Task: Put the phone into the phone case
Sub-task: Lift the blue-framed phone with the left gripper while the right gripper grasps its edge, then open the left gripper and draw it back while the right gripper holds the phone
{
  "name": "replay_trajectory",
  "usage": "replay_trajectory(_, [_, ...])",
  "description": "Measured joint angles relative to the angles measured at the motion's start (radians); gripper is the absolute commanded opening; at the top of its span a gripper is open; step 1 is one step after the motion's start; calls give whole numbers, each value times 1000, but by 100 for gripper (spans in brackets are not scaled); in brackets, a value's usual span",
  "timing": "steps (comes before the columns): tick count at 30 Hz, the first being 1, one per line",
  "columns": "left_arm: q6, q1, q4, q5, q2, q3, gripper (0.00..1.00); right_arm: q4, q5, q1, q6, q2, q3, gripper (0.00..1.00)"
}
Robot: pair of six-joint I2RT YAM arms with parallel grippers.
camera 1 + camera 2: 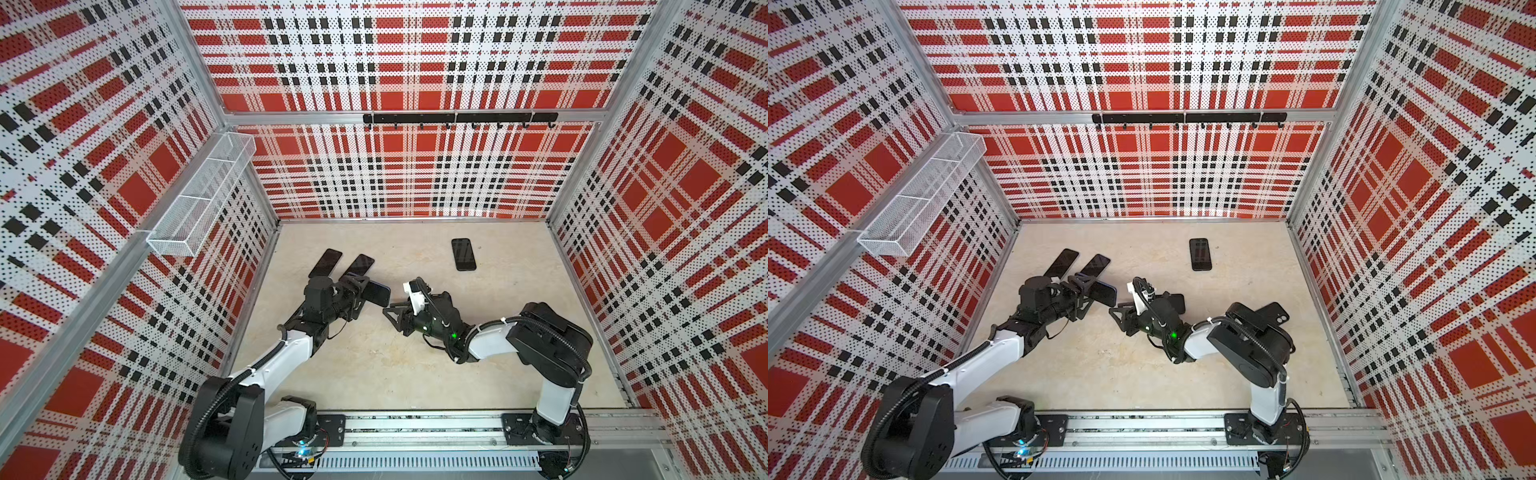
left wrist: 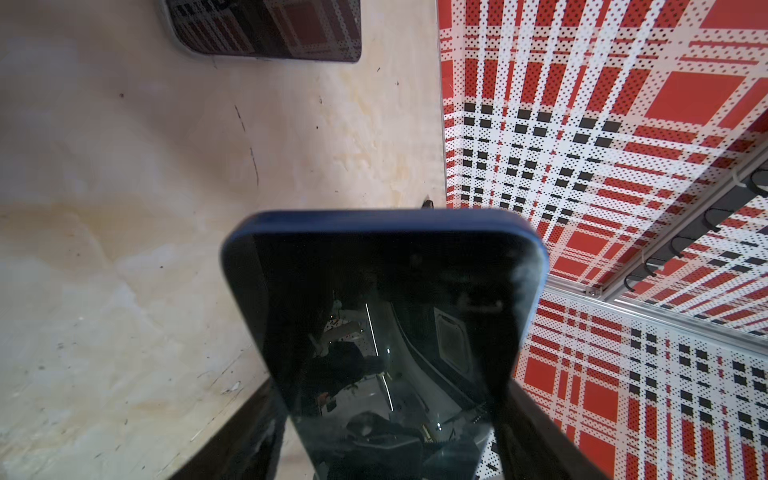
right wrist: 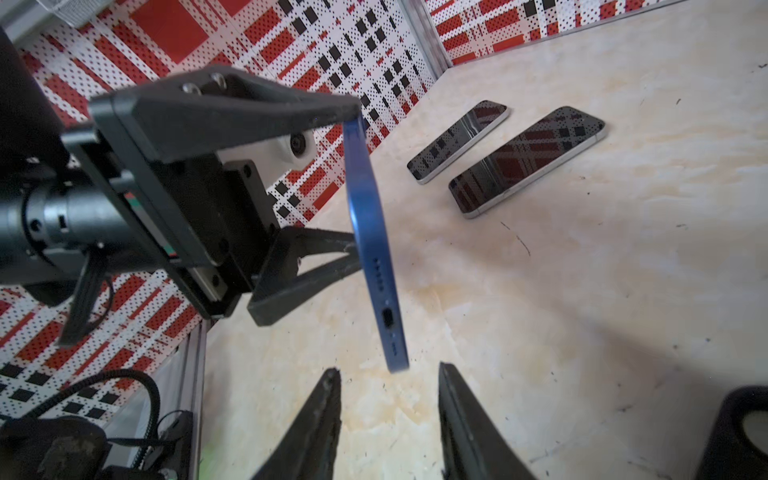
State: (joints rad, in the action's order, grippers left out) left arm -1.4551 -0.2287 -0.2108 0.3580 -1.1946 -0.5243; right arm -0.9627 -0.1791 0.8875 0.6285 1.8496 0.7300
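Left gripper [image 3: 353,180] clamping blue phone [image 3: 374,232] widthwise, aloft.
Port end offered just ahead of right gripper [image 3: 388,369], jaws parted, probably for handover.

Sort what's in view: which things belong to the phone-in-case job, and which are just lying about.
In the job: blue phone, held in the left gripper; black phone case, partly hidden.
Lying about: phone nearest the left wall; phone beside it; phone near the back wall; wire basket; hook rail.
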Motion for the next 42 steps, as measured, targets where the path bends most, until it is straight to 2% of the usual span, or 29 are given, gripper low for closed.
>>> replay_trajectory(10, [-7,-4,-28,1,-1,10,2,-42,-32,-2,11,18,50,20])
replay_trajectory(18, [-7,-4,-29,0,-3,10,2,-21,-48,-2,11,43,88,21])
replay_trajectory(24, [-14,-10,-23,-13,-3,13,4,1,-16,-6,-34,47,90,3])
replay_trajectory(26, [-17,-19,-23,-31,-3,15,15,3,-14,-6,-37,48,90,1])
replay_trajectory(27, [-18,-21,-23,-35,-3,15,25,5,-14,-6,-37,48,90,0])
replay_trajectory(31, [-14,-27,-24,-47,-2,18,91,8,-14,-6,-36,48,90,0])
replay_trajectory(32, [-3,-27,-26,-47,0,19,99,8,-16,-6,-32,48,90,0])
replay_trajectory(38, [122,-44,-13,-41,29,13,98,86,-23,-26,-55,20,106,0])
replay_trajectory(42, [265,-44,77,-61,37,-56,98,211,-59,-84,-82,-39,118,0])
